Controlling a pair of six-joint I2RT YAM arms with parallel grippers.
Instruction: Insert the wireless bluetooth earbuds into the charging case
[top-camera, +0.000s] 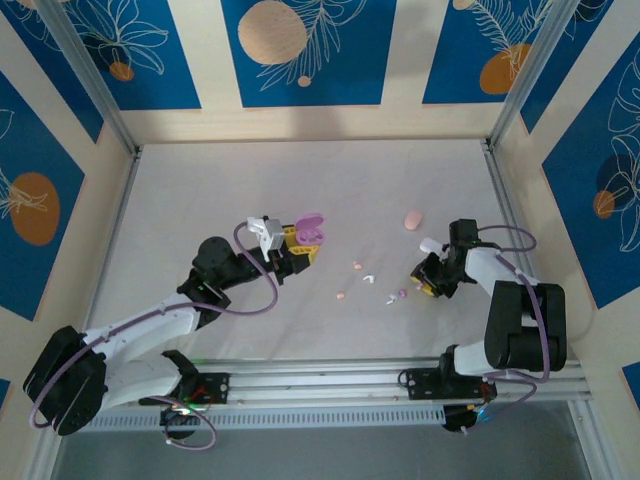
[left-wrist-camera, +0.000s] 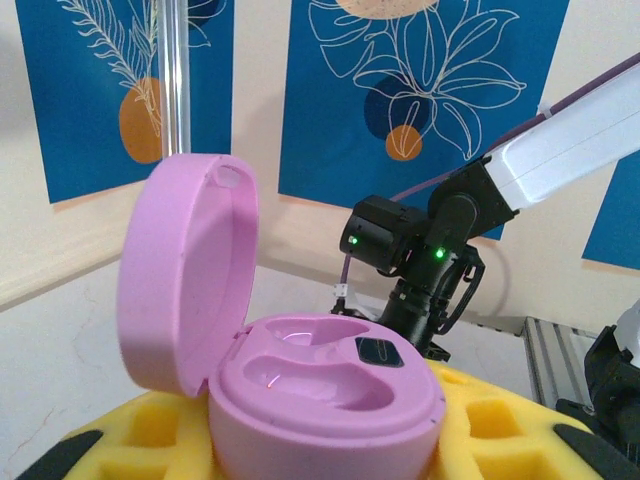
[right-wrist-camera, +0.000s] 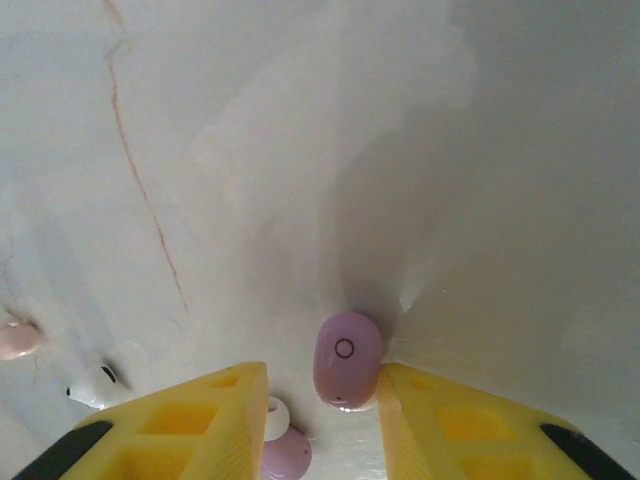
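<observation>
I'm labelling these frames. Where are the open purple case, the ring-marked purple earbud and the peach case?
open purple case (left-wrist-camera: 330, 428): left wrist view, front wall of its base.
ring-marked purple earbud (right-wrist-camera: 345, 360): right wrist view, its ringed face.
peach case (top-camera: 413, 218): top external view, middle of its top.

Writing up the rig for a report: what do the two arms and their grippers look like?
The left arm and right arm have white links, black joints and looping purple cables. The left gripper and right gripper have yellow fingers with square recesses and black patches.
</observation>
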